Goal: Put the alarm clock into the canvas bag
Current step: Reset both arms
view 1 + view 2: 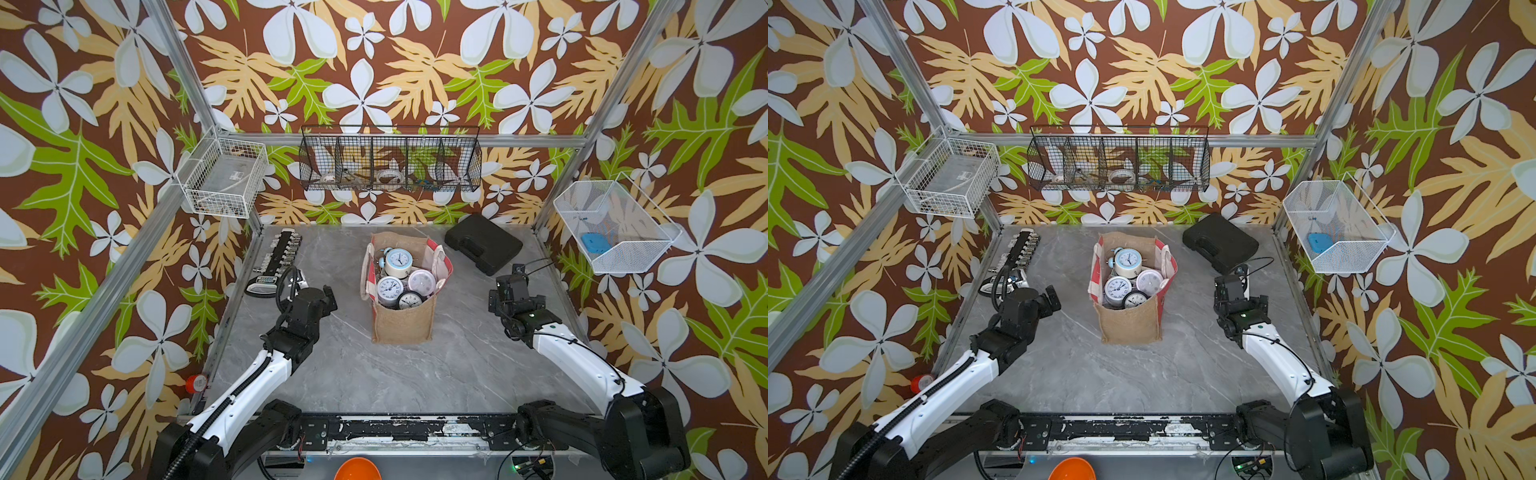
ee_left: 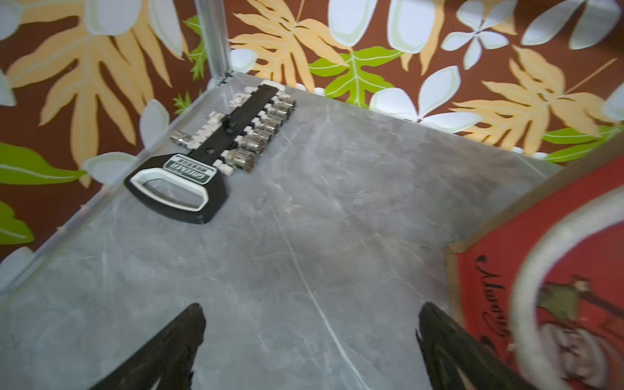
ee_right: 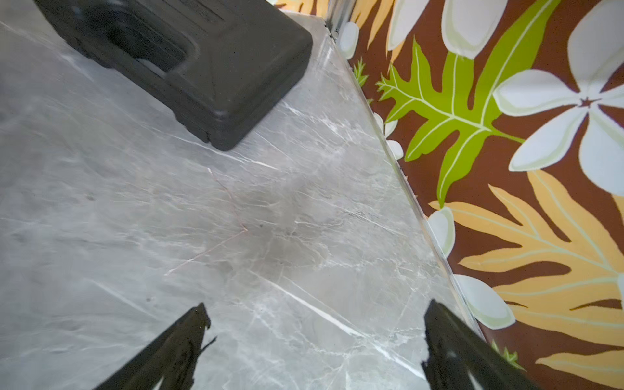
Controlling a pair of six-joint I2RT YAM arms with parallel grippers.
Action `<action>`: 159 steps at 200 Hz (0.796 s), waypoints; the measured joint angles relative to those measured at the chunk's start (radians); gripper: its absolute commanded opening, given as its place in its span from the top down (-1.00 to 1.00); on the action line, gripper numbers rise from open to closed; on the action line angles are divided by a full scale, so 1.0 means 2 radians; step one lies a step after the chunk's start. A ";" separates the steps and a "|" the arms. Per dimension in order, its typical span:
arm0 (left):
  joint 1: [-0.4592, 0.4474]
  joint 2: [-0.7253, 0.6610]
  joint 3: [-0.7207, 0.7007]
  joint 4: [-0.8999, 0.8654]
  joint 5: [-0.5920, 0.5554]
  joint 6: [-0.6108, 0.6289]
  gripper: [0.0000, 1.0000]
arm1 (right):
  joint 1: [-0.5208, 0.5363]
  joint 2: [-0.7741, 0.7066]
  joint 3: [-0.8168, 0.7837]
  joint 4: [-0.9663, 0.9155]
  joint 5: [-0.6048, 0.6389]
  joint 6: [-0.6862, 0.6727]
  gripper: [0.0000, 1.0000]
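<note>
Fingers (image 2: 162,354) of your left gripper (image 2: 310,317) stand wide apart, holding nothing. Your right gripper (image 3: 314,314) is likewise spread and empty above the table (image 1: 415,374). They sit on either side of the canvas bag (image 1: 405,324), apart from it, probably to keep its mouth free. Several alarm clocks (image 1: 398,259) lie piled inside the upright bag, so the task looks done. Whatever lies beneath them is hidden. Both wrist views are blurred, and the right one shows only a black case (image 3: 189,60).
</note>
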 measured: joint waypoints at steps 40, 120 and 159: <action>0.002 -0.009 -0.093 0.139 -0.072 0.065 -1.00 | -0.003 0.048 -0.080 0.168 0.027 -0.046 -1.00; 0.040 0.151 -0.143 0.441 -0.044 0.231 -1.00 | -0.023 0.063 -0.202 0.486 -0.026 -0.089 -1.00; 0.045 0.128 -0.160 0.476 0.001 0.248 -1.00 | -0.028 0.092 -0.218 0.564 -0.083 -0.121 -0.99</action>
